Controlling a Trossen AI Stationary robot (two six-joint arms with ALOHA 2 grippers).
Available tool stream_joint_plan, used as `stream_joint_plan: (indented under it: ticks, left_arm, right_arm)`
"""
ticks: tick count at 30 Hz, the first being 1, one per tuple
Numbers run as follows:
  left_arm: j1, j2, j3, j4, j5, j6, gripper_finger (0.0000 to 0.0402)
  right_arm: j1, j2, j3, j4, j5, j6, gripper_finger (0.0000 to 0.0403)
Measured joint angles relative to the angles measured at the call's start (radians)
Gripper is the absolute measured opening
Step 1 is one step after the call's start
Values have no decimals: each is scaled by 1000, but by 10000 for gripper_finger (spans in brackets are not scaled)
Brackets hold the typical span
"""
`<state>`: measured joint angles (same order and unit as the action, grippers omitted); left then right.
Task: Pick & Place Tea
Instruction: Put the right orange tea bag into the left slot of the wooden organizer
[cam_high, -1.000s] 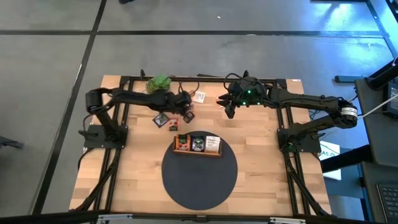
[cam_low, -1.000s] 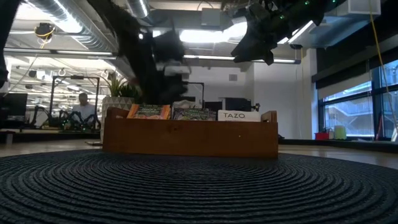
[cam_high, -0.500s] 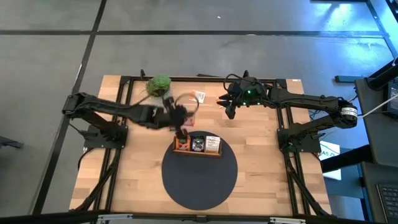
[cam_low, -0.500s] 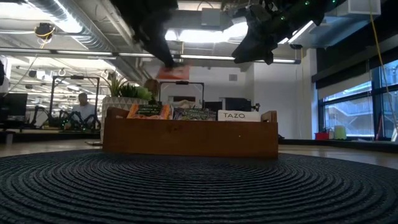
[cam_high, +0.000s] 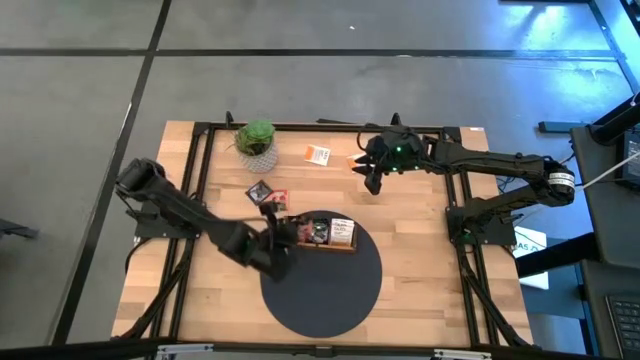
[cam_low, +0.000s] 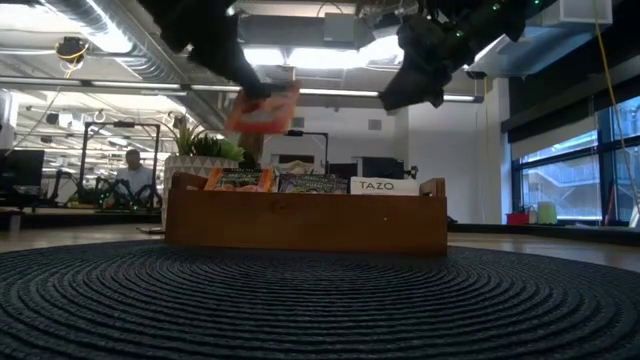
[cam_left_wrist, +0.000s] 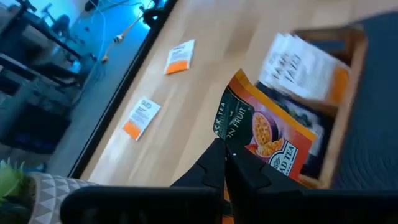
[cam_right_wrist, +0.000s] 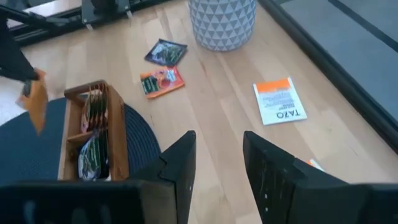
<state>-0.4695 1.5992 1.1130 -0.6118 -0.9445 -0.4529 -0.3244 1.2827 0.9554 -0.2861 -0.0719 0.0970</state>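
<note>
My left gripper (cam_high: 281, 238) is shut on an orange tea packet (cam_left_wrist: 264, 138), which hangs above the left end of the brown wooden tray (cam_high: 318, 233), as the low view shows (cam_low: 262, 108). The tray holds several packets upright. Loose on the table lie a black-green packet (cam_high: 259, 190), a red one (cam_high: 276, 200) and a white-orange one (cam_high: 318, 154). My right gripper (cam_high: 371, 180) hovers open over the far middle of the table with nothing between its fingers (cam_right_wrist: 267, 168). My left gripper pinches the orange packet's edge near one corner (cam_left_wrist: 231, 149) between its two fingers. The fingers come slanting down from the table's left. The packet is lifted clear and hangs tilted below the fingers (cam_low: 243, 85), above the tray.
The tray stands on the far part of a round dark mat (cam_high: 320, 285). A small potted plant (cam_high: 256, 138) stands at the far left. Another orange packet (cam_high: 357, 160) lies beside my right gripper. Bare wood lies right of the mat.
My left gripper has swung from the loose packets at the far middle toward the table's near edge, rolling its wrist, and now hangs by the tray's left end. The orange packet has come with it, lifted clear of the table.
</note>
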Motion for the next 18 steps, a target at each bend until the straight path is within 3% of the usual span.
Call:
stream_joint_plan:
  ticks: [8, 18]
  left_arm:
    - [-34, 122, 0, -79, -46, -128, 2]
    - [-42, 137, 0, -188, -46, -225, 2]
  right_arm:
    - [0, 0, 0, -38, 0, 3, 136]
    - [0, 0, 0, -38, 0, 7, 136]
